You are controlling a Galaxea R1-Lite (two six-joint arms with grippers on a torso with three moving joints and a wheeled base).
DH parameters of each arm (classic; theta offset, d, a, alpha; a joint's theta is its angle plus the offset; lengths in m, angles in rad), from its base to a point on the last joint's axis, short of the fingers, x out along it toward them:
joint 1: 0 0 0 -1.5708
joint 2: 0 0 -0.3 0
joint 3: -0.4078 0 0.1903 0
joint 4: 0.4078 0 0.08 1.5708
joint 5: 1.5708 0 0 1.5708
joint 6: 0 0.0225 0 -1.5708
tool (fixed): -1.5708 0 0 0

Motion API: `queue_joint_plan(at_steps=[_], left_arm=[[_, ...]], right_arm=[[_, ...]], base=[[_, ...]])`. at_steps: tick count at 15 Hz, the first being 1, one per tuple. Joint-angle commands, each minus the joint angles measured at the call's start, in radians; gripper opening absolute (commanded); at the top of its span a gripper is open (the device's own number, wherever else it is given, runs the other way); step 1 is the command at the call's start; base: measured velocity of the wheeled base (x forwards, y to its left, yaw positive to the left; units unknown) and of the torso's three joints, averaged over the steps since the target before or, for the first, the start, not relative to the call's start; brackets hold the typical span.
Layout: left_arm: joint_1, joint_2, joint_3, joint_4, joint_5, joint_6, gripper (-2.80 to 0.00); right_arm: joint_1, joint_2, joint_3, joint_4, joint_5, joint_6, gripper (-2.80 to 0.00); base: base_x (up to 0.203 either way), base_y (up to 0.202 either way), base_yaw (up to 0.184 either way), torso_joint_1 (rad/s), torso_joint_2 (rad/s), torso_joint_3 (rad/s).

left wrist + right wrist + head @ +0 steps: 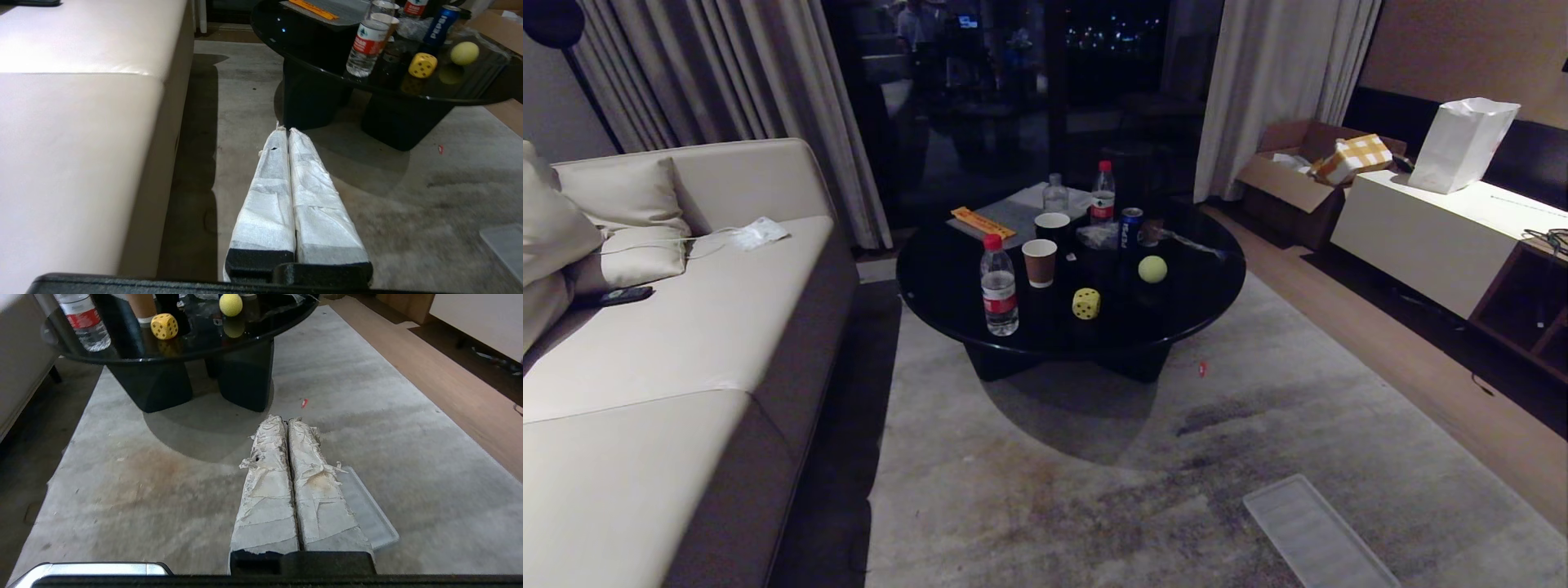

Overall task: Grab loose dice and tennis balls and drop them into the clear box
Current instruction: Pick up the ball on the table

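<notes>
Rug [408,465] below both closed tools [287,421]

Pale yellow die [1086,303] with black pips and fuzzy tennis ball [1152,269], apart on black table, far ahead of closed gripper tips.

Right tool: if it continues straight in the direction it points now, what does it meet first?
Probably the rug. The right tool, shut and empty, points steeply down over bare rug, short of the black table's base. Depth is uncertain, so it might reach the base instead.

die [1086,303] and ball [1152,269] on table [947,278]
</notes>
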Motion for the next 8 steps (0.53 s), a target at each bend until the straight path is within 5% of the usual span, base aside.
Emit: queue_joint_plan(at_steps=[1, 8], left_arm=[[0.000, 0.002, 0.002, 0.000, 0.001, 0.000, -2.80], [0.000, 0.002, 0.002, 0.000, 0.001, 0.000, -2.80]], right_arm=[[0.000, 0.001, 0.008, -0.001, 0.000, 0.000, -2.80], [0.000, 0.001, 0.008, -0.001, 0.000, 0.000, -2.80]], base=[[0.185, 0.000, 0.000, 0.007, 0.00, -0.002], [0.184, 0.000, -0.001, 0.001, 0.00, 0.003]])
